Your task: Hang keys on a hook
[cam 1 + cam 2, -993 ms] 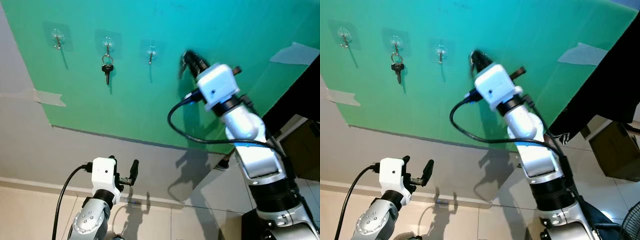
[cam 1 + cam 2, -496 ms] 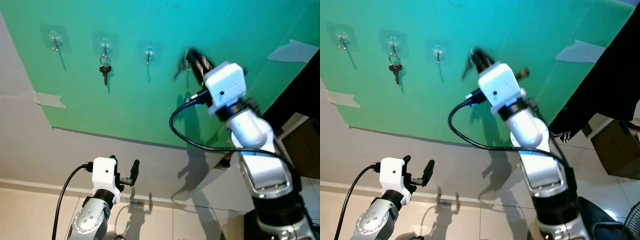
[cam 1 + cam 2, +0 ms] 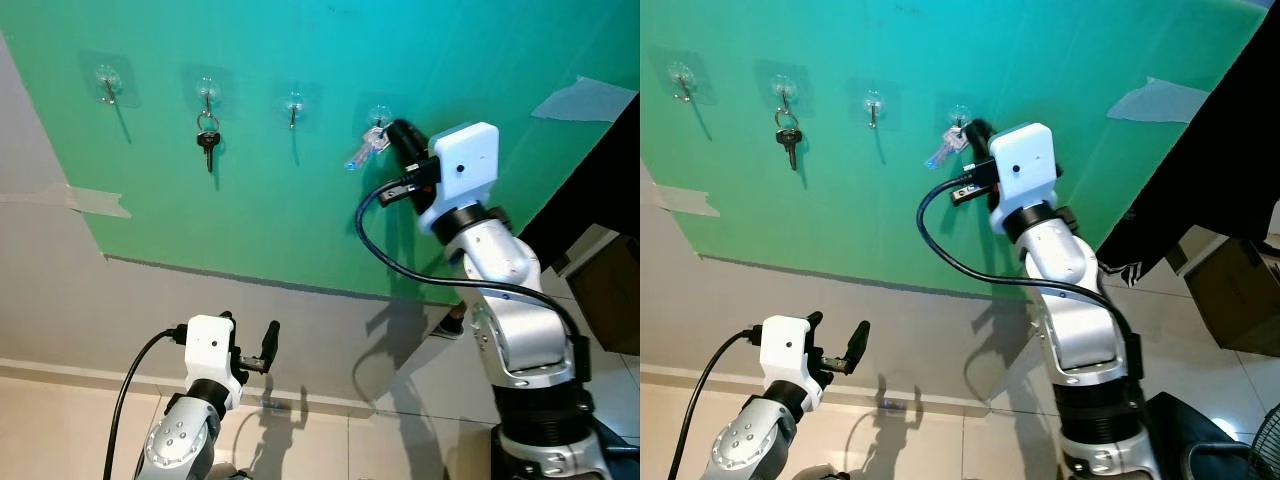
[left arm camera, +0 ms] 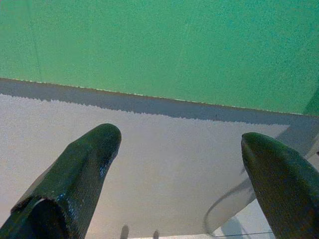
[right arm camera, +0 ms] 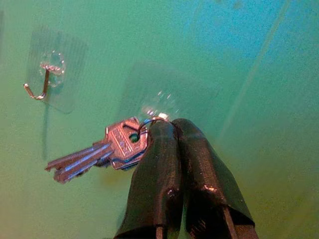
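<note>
1. Right hand (image 5: 172,130) raised to the green wall sheet (image 3: 300,230), fingers pressed together and pinching the ring of the keys (image 5: 107,149).
2. Keys sticking out sideways from the fingertips toward the robot's left, long axis near level, blades splayed rather than hanging.
3. Ring held right at the clear adhesive hook (image 3: 378,114), fourth along the row; whether the ring is already over the prong cannot be told.
4. Probably only a small settle and release left, so the keys drop to hang.
5. Next hook (image 3: 293,104) to the left bare; beyond it another key (image 3: 208,140) already hanging, then one more bare hook (image 3: 106,81).
6. Nothing blocking the approach.
7. Left hand (image 3: 252,350) low, well apart, fingers spread, idle.
</note>
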{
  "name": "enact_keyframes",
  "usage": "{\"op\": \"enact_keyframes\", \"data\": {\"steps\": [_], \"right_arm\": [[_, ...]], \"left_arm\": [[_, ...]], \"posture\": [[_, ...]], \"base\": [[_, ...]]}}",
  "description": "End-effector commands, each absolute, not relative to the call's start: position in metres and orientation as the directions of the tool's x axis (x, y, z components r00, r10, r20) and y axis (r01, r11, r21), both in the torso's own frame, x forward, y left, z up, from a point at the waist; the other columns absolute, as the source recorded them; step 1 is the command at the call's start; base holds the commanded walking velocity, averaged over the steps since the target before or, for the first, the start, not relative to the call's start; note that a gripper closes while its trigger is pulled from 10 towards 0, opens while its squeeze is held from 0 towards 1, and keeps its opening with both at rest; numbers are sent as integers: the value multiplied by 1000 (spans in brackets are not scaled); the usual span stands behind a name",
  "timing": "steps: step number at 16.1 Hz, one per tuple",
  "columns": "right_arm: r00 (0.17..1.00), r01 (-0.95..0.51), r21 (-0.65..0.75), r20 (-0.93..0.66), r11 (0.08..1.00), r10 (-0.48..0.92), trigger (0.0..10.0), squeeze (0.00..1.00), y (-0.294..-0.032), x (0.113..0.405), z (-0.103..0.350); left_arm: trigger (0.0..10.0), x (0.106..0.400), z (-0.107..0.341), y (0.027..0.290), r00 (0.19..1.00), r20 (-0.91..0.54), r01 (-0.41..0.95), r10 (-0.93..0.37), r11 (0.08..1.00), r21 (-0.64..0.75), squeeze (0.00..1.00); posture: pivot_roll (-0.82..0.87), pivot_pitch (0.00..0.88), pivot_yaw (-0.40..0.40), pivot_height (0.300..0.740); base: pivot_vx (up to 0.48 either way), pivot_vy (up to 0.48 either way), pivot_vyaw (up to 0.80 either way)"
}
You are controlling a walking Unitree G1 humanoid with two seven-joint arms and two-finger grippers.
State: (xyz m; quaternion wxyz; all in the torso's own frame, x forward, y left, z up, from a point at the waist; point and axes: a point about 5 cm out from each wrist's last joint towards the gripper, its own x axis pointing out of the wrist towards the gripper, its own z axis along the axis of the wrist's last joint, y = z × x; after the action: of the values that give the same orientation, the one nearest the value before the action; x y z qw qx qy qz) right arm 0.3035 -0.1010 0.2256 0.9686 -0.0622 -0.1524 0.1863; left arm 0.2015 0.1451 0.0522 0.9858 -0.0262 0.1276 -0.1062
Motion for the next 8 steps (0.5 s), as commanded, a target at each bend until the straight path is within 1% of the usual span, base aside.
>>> {"op": "enact_keyframes", "data": {"steps": [1, 3, 8], "right_arm": [[902, -324, -137, 255, 936, 349, 10000, 0, -109, 308, 226], [909, -341, -78, 227, 937, 350, 10000, 0, -107, 308, 222], [897, -380, -65, 220, 923, 384, 10000, 0, -101, 302, 222]], "left_arm": [[10000, 200, 53, 140, 941, -246, 218, -234, 972, -90, 0], [10000, 199, 55, 140, 942, -245, 216, -231, 972, -89, 0], [10000, 198, 59, 141, 943, -241, 214, -229, 973, -88, 0]], "posture": [[67, 0, -129, 722], [70, 0, -130, 722], [67, 0, -130, 722]], "base": [[0, 0, 0], [0, 0, 0], [0, 0, 0]]}}
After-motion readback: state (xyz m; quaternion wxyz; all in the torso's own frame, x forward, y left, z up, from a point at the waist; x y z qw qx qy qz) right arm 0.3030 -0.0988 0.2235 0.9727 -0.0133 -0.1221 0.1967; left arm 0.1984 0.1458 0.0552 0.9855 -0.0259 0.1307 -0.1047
